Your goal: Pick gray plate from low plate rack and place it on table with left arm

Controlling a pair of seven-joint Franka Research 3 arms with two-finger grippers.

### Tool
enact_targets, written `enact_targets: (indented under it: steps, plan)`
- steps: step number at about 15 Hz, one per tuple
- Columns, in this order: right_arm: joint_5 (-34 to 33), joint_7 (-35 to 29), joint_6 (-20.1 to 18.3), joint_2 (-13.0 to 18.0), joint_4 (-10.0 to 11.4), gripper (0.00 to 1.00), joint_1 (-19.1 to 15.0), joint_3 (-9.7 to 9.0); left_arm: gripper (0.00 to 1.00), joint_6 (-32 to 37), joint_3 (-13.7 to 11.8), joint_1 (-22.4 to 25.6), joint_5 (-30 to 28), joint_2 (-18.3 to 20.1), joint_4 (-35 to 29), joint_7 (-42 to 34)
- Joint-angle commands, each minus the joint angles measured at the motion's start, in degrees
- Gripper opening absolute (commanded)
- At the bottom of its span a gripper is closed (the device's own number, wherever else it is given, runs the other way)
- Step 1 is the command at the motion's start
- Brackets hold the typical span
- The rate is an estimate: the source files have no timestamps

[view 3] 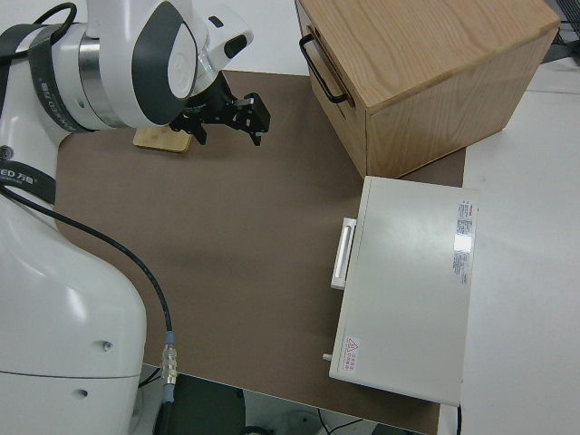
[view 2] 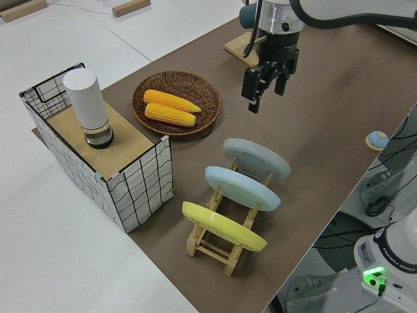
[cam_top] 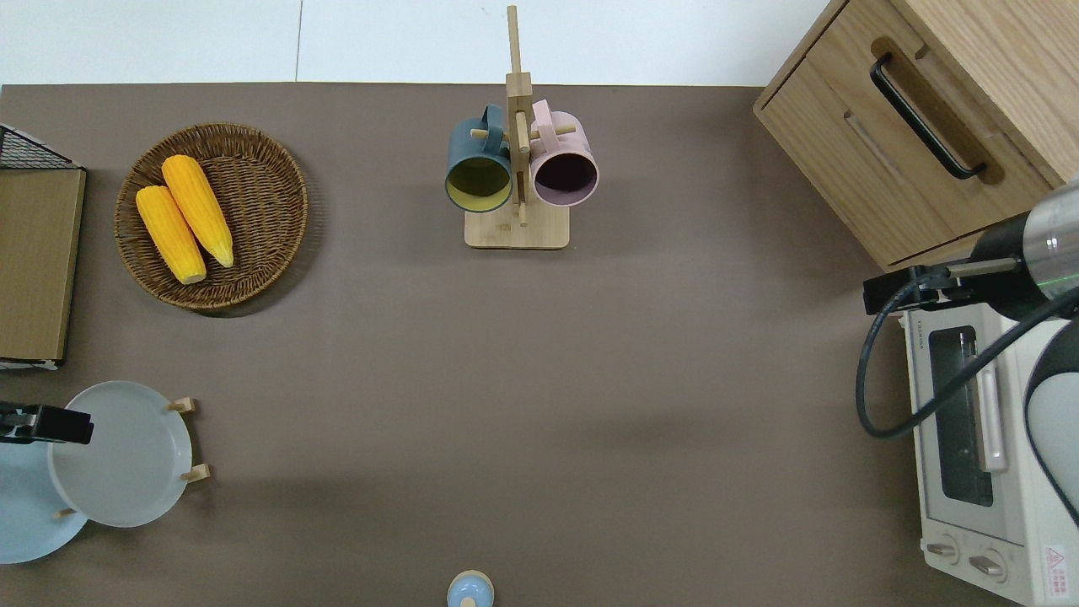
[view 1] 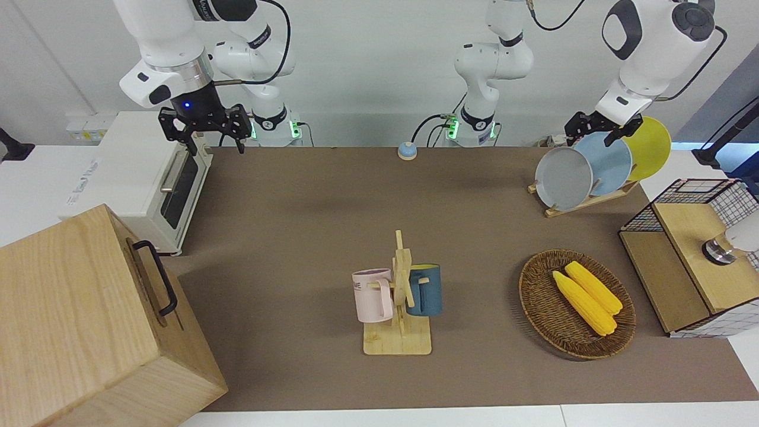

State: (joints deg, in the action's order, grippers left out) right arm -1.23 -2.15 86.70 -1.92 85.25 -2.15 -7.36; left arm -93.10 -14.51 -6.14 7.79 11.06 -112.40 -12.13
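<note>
The gray plate (view 1: 563, 178) stands slanted in the low plate rack (view 1: 584, 203) at the left arm's end of the bench (view 1: 308, 237), in the slot farthest from the robots. The light blue plate (view 1: 611, 163) leans next in the rack and the yellow plate (view 1: 651, 147) sits nearest the robots.

The front view shows the left claw (view 1: 605, 131) hanging at the upper rims of the plates. Whether it touches a plate cannot be told there. The left side view makes it plain: the left claw (view 2: 264, 83) is up in the air, clear of all three plates. Its fingers are spread wide and hold nothing. The overhead view catches only a dark tip of it at the picture's edge, over the gray plate's (cam_top: 118, 453) rim.

The same side view shows the three plates spaced apart along the rack (view 2: 225, 238), each in its own slot.

The right arm is parked. In the right side view the right claw (view 3: 227, 118) is spread open and empty.

Farther from the robots than the rack lies a wicker basket (view 1: 536, 296) with two corn cobs (view 1: 587, 295).
</note>
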Motion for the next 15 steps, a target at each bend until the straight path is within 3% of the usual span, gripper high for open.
enact_targets:
  steps: [1,7,15]
  plan:
    - [-0.17,-0.75,-0.92,-0.54,-1.23,0.983,-1.27,-1.17,0.99,-7.7,-0.17,2.62,1.35,3.7,-8.0,-1.93]
    - [-0.17,-0.75,-0.92,-0.54,-1.23,0.983,-1.27,-1.17,0.99,-16.4,-0.34,5.52,1.35,3.61,-14.67,-2.46]
    - [-0.17,-0.75,-0.92,-0.54,-1.23,0.983,-1.27,-1.17,0.99,-23.79,-0.61,5.96,1.35,3.44,-20.84,-2.38]
